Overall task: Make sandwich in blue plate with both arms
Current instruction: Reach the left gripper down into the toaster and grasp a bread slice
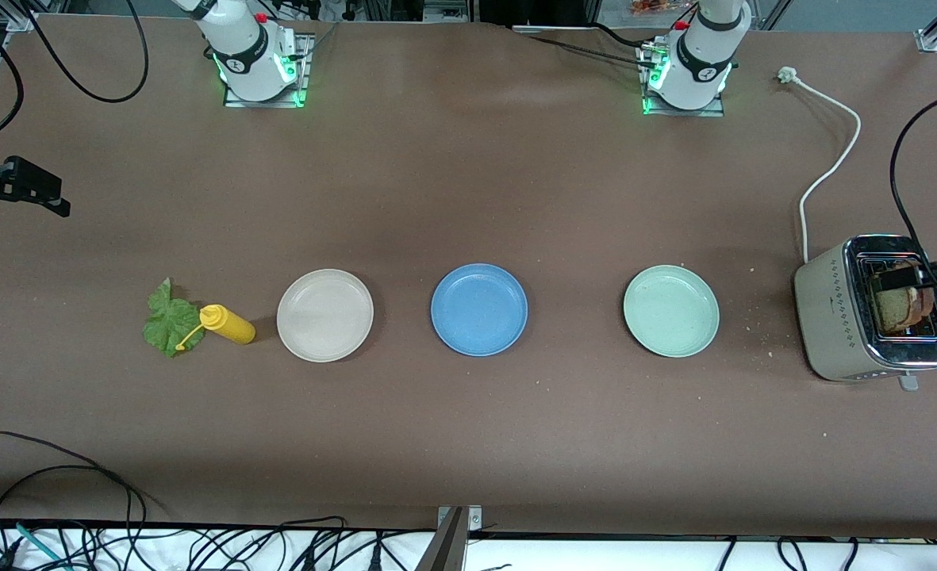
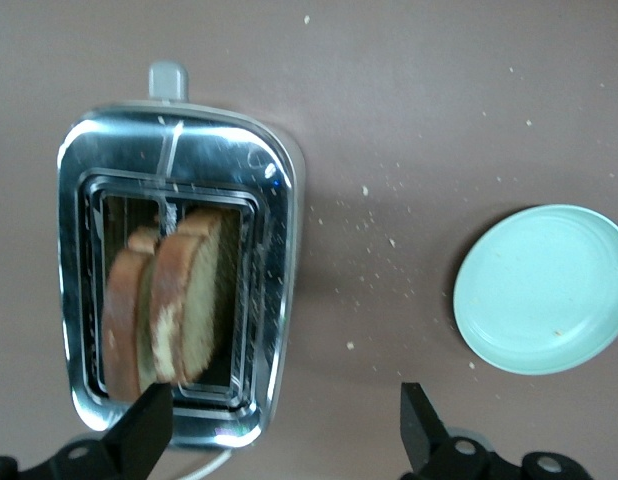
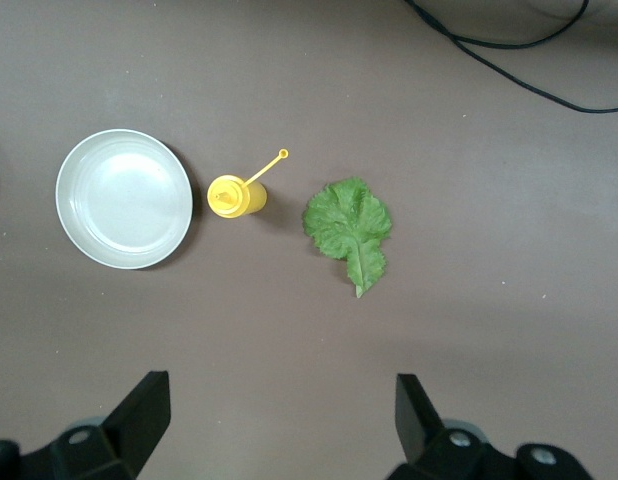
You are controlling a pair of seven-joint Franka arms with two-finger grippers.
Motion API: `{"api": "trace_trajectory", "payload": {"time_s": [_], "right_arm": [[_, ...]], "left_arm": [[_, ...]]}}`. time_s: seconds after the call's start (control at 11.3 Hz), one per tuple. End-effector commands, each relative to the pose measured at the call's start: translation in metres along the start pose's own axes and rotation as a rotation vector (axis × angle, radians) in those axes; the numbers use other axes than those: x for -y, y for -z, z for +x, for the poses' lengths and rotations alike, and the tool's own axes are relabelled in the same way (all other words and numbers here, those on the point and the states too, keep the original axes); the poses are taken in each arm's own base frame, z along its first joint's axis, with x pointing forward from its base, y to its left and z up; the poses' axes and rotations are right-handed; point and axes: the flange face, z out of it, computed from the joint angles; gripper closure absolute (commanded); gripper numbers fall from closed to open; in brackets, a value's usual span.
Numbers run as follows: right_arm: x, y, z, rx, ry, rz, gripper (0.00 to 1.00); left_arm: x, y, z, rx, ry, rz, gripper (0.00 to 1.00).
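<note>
On the brown table (image 1: 468, 198), the empty blue plate (image 1: 479, 309) waits midway, left gripper (image 2: 279, 430) spread above the toaster's bread slices (image 2: 174, 305), right gripper (image 3: 279, 420) spread above bare table, ready for pickup.

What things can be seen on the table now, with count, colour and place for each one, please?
blue plate: 1, blue, middle of the row of plates, bare.
cream plate: 1, cream-beige, toward the right arm's end.
mint plate: 1, pale green, toward the left arm's end.
bottle: 1, yellow, beside the cream plate.
lettuce leaf: 1, green, beside the bottle.
toaster: 1, beige and chrome, at the left arm's end.
bread slices: 2, brown, in the toaster slots.
left gripper: black, open, over the toaster.
right gripper: black, open, over the table near the lettuce leaf.
</note>
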Motion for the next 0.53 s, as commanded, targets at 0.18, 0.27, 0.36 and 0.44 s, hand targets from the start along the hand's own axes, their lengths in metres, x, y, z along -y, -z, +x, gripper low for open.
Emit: {"api": "trace_trajectory", "payload": {"time_s": [0.18, 0.27, 0.36, 0.44], "right_arm": [[0.001, 0.003, -0.002, -0.008, 0.013, 0.003, 0.00], [0.000, 0.002, -0.001, -0.007, 0.012, 0.005, 0.00], [0.000, 0.003, -0.002, -0.007, 0.012, 0.003, 0.00], [0.000, 0.002, -0.001, -0.007, 0.012, 0.005, 0.00]], "left_arm": [[0.036, -0.021, 0.024, -0.044, -0.069, 0.020, 0.00], [0.038, -0.026, 0.029, -0.066, -0.069, 0.025, 0.00], [0.042, -0.035, 0.034, -0.068, -0.065, 0.025, 0.00], [0.043, -0.044, 0.036, -0.057, -0.062, 0.019, 0.00]]}}
